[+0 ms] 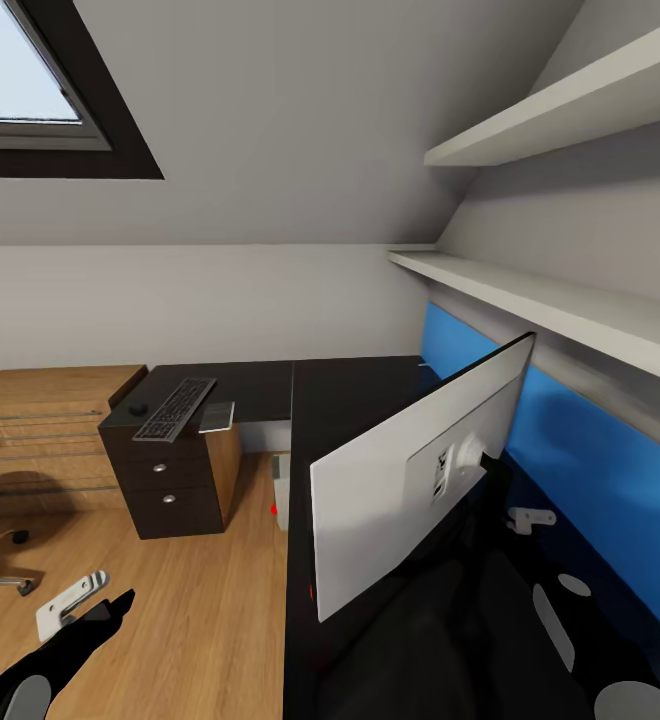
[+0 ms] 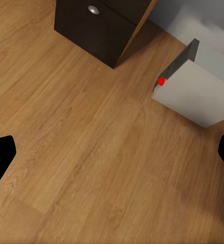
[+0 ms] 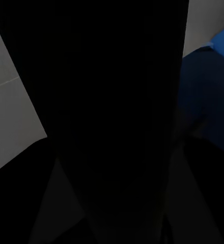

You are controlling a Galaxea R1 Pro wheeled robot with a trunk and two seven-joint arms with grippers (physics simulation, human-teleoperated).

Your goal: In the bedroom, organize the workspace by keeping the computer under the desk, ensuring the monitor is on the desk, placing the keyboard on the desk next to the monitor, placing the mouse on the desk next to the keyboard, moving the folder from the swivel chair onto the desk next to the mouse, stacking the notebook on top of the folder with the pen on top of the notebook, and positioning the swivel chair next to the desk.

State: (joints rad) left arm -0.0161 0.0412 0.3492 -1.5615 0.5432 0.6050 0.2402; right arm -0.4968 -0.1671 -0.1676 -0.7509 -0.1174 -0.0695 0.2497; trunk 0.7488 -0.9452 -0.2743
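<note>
The monitor stands tilted on the desk, apparently gripped at its stem by the right claw, whose state cannot be told, while the empty left claw hangs spread over the floor near the computer.

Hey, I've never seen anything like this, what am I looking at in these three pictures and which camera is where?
It's a simulated two-armed robot in an attic bedroom. The big picture comes from its head camera: a black desk with the monitor, white back showing, tilted on it. Further off, a keyboard and mouse sit on a dark drawer cabinet. The left wrist camera looks down at wood floor and the grey computer; the left fingers are apart and hold nothing. The right wrist picture is almost black, too dark to read.
</note>
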